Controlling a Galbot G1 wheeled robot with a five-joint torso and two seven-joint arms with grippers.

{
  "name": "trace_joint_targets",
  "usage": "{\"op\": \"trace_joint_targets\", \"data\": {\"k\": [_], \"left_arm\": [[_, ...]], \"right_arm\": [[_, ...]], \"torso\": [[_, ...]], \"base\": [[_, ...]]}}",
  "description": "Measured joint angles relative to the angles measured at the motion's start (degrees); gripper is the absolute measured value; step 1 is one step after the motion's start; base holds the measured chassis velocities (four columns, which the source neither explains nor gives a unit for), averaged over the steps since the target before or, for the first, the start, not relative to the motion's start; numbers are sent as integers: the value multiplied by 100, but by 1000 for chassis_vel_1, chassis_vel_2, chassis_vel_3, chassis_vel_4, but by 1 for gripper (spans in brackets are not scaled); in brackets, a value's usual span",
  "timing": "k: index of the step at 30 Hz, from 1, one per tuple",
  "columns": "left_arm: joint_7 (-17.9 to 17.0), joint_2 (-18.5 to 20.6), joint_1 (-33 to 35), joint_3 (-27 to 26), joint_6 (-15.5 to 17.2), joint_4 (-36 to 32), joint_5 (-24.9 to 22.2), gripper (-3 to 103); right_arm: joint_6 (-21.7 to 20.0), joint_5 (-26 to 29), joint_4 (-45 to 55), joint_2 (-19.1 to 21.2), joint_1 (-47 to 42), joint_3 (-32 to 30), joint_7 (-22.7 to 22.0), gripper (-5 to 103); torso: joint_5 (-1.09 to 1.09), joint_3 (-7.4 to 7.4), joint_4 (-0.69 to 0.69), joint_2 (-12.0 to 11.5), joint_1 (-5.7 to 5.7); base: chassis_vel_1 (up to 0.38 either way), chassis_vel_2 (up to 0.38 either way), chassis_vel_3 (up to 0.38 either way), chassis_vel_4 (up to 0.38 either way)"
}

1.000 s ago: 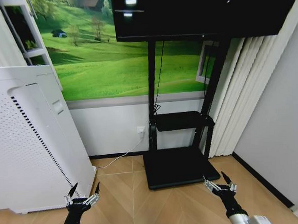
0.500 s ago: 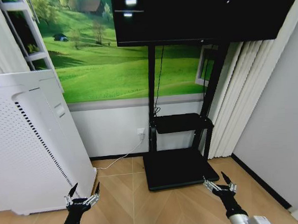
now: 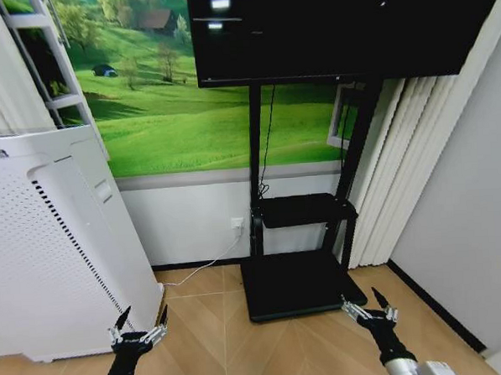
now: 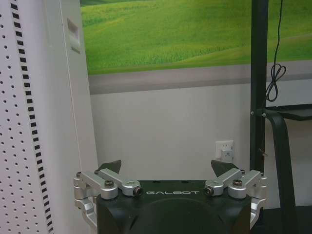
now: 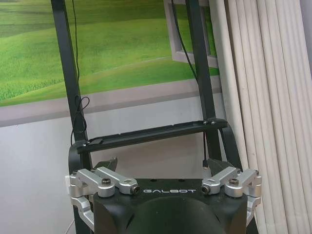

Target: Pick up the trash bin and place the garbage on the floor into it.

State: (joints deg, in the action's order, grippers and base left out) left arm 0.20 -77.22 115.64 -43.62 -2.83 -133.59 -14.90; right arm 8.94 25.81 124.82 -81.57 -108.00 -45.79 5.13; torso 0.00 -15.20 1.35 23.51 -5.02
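Note:
The trash bin and the garbage are out of view. The floor is light tan herringbone parquet, bare between my two arms. My left gripper hangs low over the floor beside the white appliance, open with nothing between its fingers; in the left wrist view the left gripper faces the white wall. My right gripper is open and holds nothing, just in front of the TV stand's base. In the right wrist view the right gripper faces the stand's shelf.
A tall white perforated appliance stands close on the left. A black TV stand base lies ahead under a big screen. White curtains and a grey wall close the right side. A cable runs to a wall socket.
The whole head picture has shifted: the appliance and the wall picture sit lower, so the camera has moved. Both grippers keep their places and stay open.

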Motion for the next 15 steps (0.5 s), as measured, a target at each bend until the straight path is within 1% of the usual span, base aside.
{"op": "trace_joint_targets", "data": {"k": [5,10,14,15], "left_arm": [[0,0,0,0,0,0,0,100],[0,0,0,0,0,0,0,100],[-2,0,1,-1,0,1,0,100],[-2,0,0,-1,0,0,0,100]], "right_arm": [[0,0,0,0,0,0,0,100],[0,0,0,0,0,0,0,100],[0,0,0,0,0,1,0,100],[0,0,0,0,0,1,0,100]], "torso": [[0,-69,0,109,-41],[-1,-145,0,234,-89],[-2,-177,-1,284,-107],[-2,-188,1,303,-114]], "base": [[18,18,-21,-9],[61,71,-77,-62],[57,64,-83,-79],[0,0,0,0]]}}
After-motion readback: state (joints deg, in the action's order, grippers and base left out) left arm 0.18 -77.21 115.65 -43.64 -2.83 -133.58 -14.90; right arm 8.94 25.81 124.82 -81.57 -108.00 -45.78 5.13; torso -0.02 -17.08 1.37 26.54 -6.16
